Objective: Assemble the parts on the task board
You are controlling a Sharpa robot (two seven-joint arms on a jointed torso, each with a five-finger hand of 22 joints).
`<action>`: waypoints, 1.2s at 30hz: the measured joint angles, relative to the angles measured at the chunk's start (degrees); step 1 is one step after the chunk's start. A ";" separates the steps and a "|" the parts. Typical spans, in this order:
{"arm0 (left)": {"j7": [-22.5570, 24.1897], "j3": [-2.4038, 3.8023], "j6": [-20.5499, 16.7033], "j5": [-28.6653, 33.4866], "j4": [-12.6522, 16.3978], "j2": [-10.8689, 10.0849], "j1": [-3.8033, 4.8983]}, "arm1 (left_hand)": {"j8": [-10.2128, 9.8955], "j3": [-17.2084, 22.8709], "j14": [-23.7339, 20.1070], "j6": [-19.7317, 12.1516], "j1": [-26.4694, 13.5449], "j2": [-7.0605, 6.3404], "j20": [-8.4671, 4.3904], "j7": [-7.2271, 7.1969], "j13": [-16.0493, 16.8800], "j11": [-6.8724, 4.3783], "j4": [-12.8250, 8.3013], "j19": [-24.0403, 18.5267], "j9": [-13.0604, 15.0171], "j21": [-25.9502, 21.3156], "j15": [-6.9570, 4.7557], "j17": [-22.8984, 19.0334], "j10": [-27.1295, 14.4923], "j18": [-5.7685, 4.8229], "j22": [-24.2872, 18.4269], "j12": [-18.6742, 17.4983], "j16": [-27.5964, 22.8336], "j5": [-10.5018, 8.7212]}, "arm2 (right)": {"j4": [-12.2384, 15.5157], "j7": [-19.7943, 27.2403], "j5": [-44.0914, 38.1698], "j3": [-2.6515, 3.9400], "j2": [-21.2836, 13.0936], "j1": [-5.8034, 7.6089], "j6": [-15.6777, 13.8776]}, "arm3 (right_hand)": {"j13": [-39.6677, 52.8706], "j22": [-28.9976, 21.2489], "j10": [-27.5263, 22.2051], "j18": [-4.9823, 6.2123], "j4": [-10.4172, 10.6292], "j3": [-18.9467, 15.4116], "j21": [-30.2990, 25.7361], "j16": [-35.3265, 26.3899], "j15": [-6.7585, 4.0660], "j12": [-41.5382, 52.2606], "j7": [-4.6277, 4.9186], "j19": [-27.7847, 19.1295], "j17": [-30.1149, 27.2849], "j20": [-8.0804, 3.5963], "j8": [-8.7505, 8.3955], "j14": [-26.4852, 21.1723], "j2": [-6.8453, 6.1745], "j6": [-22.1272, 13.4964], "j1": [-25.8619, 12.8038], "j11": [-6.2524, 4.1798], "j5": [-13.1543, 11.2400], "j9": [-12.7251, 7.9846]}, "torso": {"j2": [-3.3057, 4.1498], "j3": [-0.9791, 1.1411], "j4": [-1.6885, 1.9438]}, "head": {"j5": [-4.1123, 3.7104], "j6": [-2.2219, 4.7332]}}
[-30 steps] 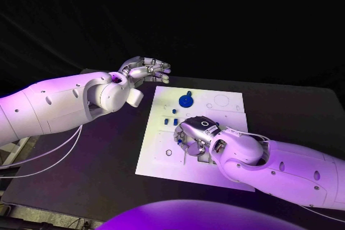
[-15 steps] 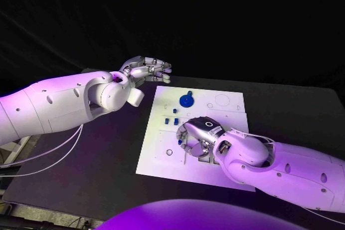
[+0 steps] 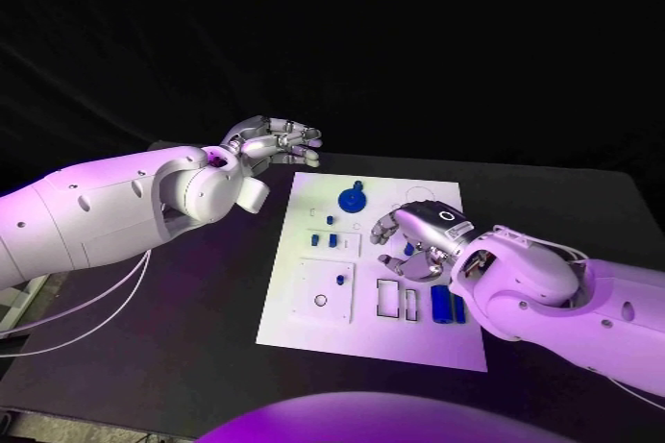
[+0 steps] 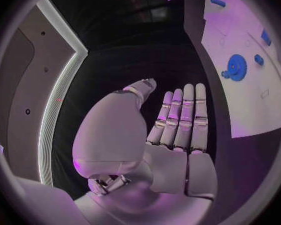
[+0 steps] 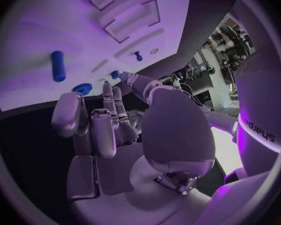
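Right hand [image 3: 416, 243] over task board [image 3: 312, 313] — fingers curled, empty; left hand [image 3: 278, 138] empty, fingers apart.

The white board [image 3: 312, 313] lies flat mid-table, a long rectangle with shallow cut-out recesses. A blue gear [image 3: 354, 200] with a knob lies near its far edge. Small blue pegs [image 3: 323, 239] sit just below the gear, toward the board's left half. Two long blue bars [image 3: 441, 304] lie side by side in slots near the right edge, beside two empty rectangular recesses [image 3: 389, 299].
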 measured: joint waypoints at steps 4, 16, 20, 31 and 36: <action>-0.02 0.00 0.17 0.00 -0.03 -0.02 0.00 | 0.00 0.00 0.00 0.00 0.00 0.00 0.00 0.00 0.00 0.00 0.00 0.00 0.00 0.00 0.00 0.00 0.00 0.00 0.00 0.00 0.00 0.00 | -0.40 -0.12 1.41 0.10 -2.86 1.32 0.64 | -0.62 0.00 -1.97 0.00 0.46 -5.66 -1.53 -0.19 0.23 0.00 0.33 -0.32 -0.59 0.32 -1.54 -0.20 0.03 -1.48 0.03 0.43 0.62 -1.18 | -0.02 -0.03 0.00 | -0.52 0.35; -0.09 -0.02 0.55 0.00 -0.07 0.01 0.00 | 0.00 -0.16 0.00 0.00 0.00 0.00 0.00 0.00 0.05 0.00 -0.16 0.00 0.00 0.00 0.00 0.05 0.00 0.00 0.00 0.19 0.00 0.00 | -2.47 -0.10 1.89 -0.08 -4.20 1.59 4.25 | -2.07 -0.01 -3.90 0.01 4.80 -19.18 -3.46 -0.56 0.41 0.70 0.58 -0.51 -1.96 0.50 -2.58 -0.01 3.31 -1.73 6.36 0.71 1.41 -4.33 | 0.07 0.03 0.07 | -1.23 0.81; -0.13 -0.02 0.63 0.00 -0.07 0.02 0.00 | 0.00 -0.16 0.00 0.00 0.00 0.00 0.00 0.00 0.05 0.00 -0.16 0.00 -0.01 0.00 0.00 0.05 0.00 -0.01 -0.06 0.19 0.00 0.00 | -3.04 -0.03 1.81 -0.12 -3.69 1.45 5.04 | -2.07 -0.01 -3.73 0.01 5.00 -19.29 -3.41 -0.72 0.41 1.05 0.57 -0.51 -1.97 0.50 -2.58 -0.01 3.38 -1.72 7.04 0.54 1.41 -4.61 | 0.09 0.00 0.12 | -1.20 0.81; -0.29 -0.02 0.73 -0.02 -0.02 -0.07 -0.01 | 0.00 -0.16 0.00 0.00 0.00 0.00 0.00 0.00 0.05 0.00 -0.16 0.00 -0.01 0.00 0.00 0.10 0.01 0.00 -0.06 0.19 0.00 -0.01 | -5.25 0.01 1.72 -0.28 -1.81 0.85 6.67 | -2.69 -0.01 0.42 0.00 7.32 -10.33 -1.80 -0.36 0.41 1.42 0.14 0.35 -0.60 0.07 -2.42 -0.01 3.69 1.41 9.30 0.05 -0.64 -6.15 | 0.10 -0.10 0.16 | -0.93 0.60; -0.35 -0.02 0.74 -0.03 -0.02 -0.15 -0.01 | 0.00 -0.16 0.00 0.00 0.00 0.00 -0.01 0.00 0.04 0.00 -0.16 0.00 0.04 0.00 0.00 0.09 0.00 0.00 -0.06 0.19 0.00 -0.01 | -5.80 -0.02 1.75 -0.28 -1.33 0.71 7.01 | -2.80 0.02 3.15 0.00 7.75 -5.18 -1.07 -0.05 0.24 1.27 -0.25 0.85 -0.11 -0.02 -1.37 -0.17 3.00 3.21 9.08 -0.36 -0.64 -6.16 | 0.12 -0.09 0.15 | -0.76 0.54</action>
